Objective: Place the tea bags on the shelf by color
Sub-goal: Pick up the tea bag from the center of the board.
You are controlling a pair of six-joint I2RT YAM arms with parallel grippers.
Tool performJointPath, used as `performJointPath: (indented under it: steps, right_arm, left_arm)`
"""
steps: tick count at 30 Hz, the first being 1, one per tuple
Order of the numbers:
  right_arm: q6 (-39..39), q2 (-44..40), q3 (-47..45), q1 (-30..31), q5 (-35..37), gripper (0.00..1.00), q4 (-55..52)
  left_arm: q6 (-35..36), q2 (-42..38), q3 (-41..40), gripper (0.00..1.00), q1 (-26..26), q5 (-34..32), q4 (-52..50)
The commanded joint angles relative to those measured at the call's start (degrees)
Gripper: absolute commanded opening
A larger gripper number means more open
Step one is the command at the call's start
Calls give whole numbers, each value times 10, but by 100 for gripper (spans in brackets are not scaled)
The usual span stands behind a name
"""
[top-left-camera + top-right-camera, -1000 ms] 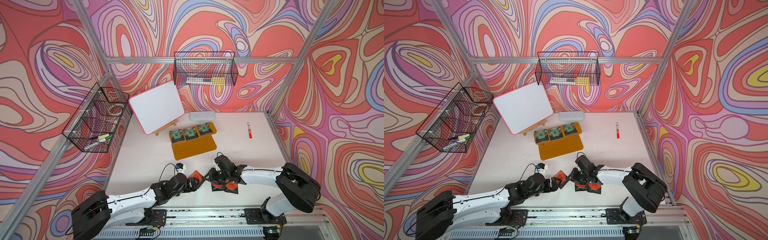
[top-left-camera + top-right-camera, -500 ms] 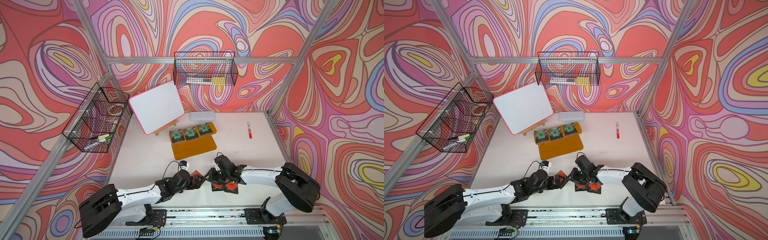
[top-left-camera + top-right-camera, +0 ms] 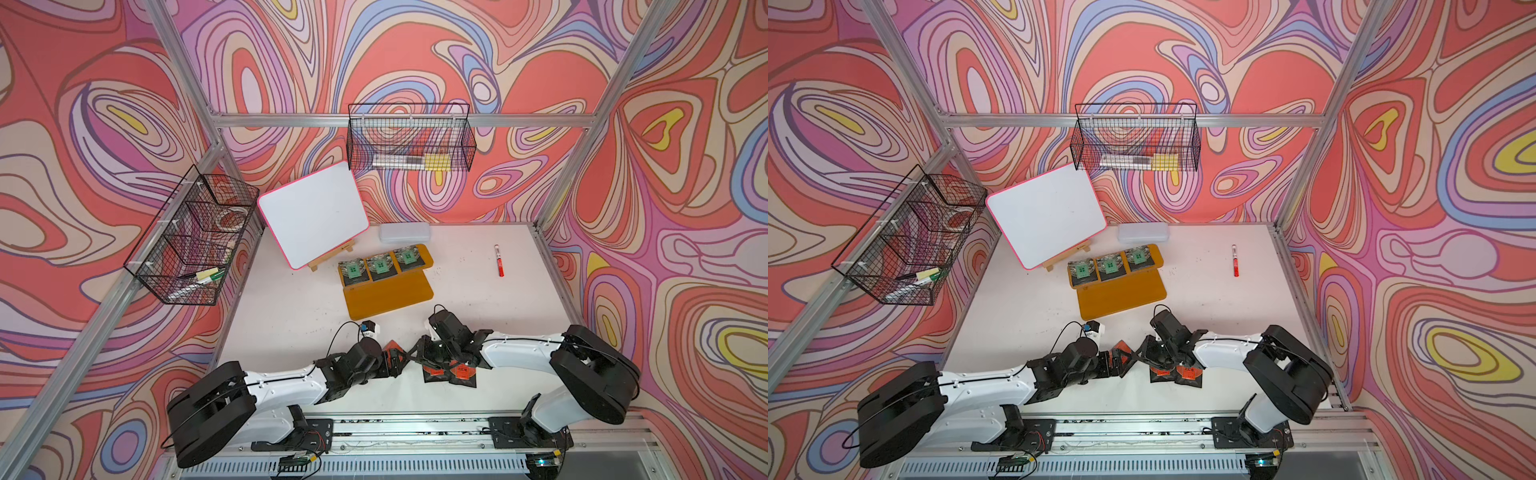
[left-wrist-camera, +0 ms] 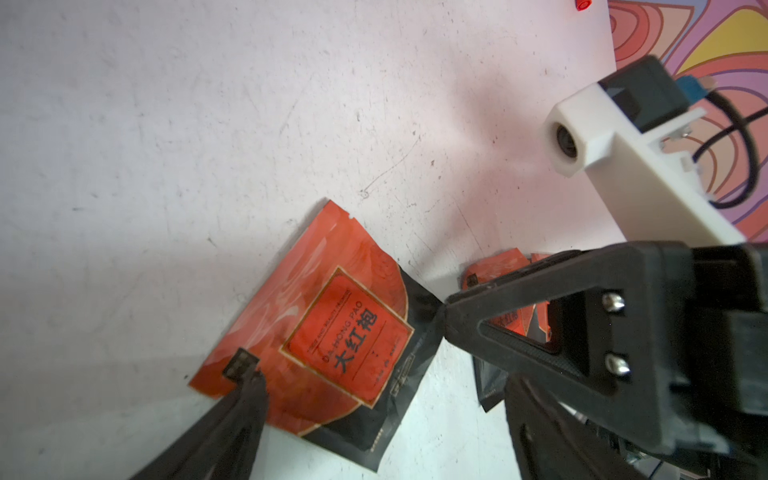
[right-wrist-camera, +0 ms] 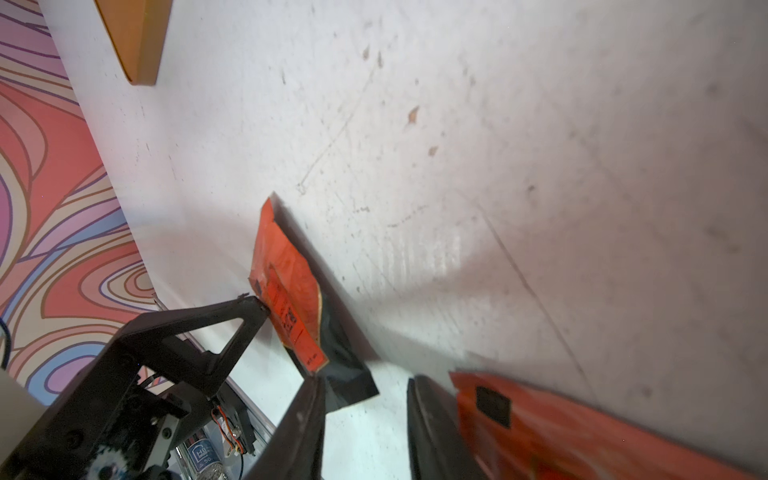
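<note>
Left pincer (image 3: 397, 363), right pincer (image 5: 365, 384), seemingly parted

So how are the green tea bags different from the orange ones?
The green tea bags have green labels; the orange tea bags have orange-red ones. The green ones lie in a row on the shelf's upper step; the orange ones sit scattered on the table. Both are small flat sachets.

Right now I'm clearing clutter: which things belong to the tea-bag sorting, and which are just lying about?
Job: green tea bags, orange-red tea bags, yellow shelf.
Lying about: whiteboard, red marker, clear case, wire baskets.
</note>
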Motion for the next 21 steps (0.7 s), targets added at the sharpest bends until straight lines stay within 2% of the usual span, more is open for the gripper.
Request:
performJointPath:
  steps: [1, 15, 21]
  right_arm:
    - [5, 16, -9, 3, -4, 35, 13]
    - [14, 32, -20, 2, -27, 33, 72]
    - [11, 26, -25, 1, -32, 24, 81]
  left_arm:
    - [-1, 7, -1, 93, 6, 2, 10]
    - [-10, 11, -22, 93, 14, 5, 22]
    - [-12, 22, -25, 93, 16, 9, 34]
